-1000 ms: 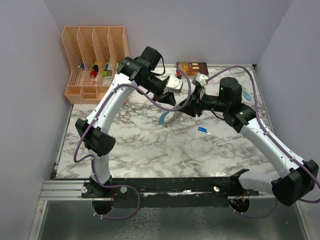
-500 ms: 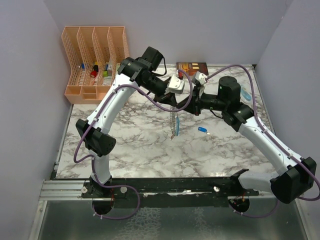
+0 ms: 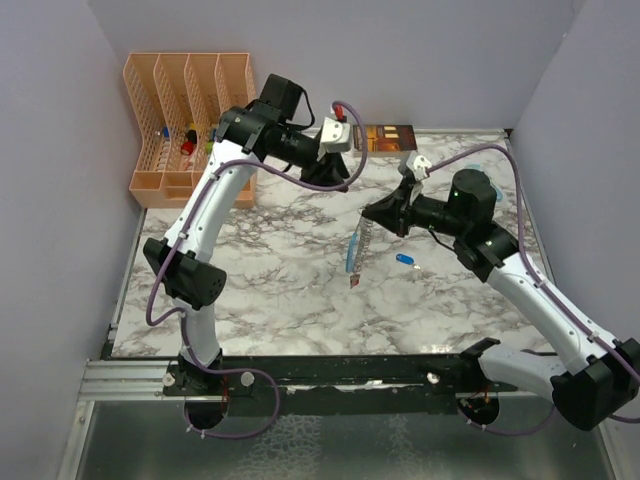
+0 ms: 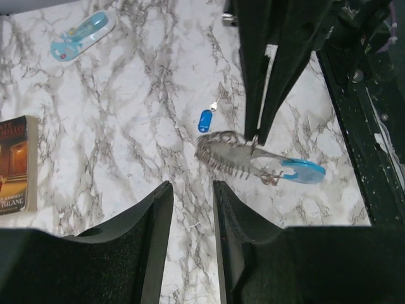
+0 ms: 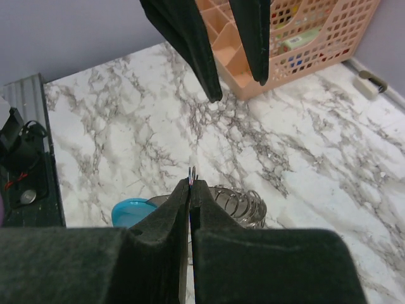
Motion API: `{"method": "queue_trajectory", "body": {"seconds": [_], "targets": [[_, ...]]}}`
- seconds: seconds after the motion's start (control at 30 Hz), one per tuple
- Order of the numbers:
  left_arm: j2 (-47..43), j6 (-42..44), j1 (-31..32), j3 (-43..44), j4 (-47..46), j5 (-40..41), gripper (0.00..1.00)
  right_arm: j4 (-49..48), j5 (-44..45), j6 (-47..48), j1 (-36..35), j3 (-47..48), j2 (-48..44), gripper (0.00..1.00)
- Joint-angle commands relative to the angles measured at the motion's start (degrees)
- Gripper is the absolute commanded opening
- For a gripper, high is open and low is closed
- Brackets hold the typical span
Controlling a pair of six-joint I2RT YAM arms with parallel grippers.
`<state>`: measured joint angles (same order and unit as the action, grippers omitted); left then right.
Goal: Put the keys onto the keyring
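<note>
The marble worktop (image 3: 270, 290) carries an orange file rack (image 3: 190, 120) at its far left and a book (image 3: 385, 137) at the back. The left tool (image 4: 192, 193) is raised near the right tool, its fingers parted and empty. The right tool (image 5: 191, 183) is clenched on the keyring (image 3: 357, 245), which dangles above the worktop's middle. The dark blue key (image 3: 404, 259) lies on the worktop just beside it.
</note>
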<state>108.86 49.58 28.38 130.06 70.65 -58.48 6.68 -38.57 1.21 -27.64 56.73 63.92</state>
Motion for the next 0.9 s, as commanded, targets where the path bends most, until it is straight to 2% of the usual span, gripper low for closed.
{"method": "queue_trajectory", "body": {"seconds": [0.0,0.23,0.63,0.87], "targets": [[-1.1,-7.95,-1.73,-2.14,-6.7,-8.41,0.35,-9.31,4.53,-2.34,0.06,-1.48,-4.27,0.01],[-1.47,-12.42,-1.46,-7.74,-12.31,-16.56,0.37,-12.74,5.28,-3.27,0.04,-1.78,-4.87,0.01],[-1.15,-12.83,0.56,-7.44,-11.99,-17.0,0.36,-13.42,3.92,-3.59,0.04,-1.18,-2.86,0.01],[-0.93,-11.47,1.68,-8.01,-10.86,-16.92,0.26,-13.43,3.88,-3.38,0.05,-0.73,-2.67,0.01]]}}
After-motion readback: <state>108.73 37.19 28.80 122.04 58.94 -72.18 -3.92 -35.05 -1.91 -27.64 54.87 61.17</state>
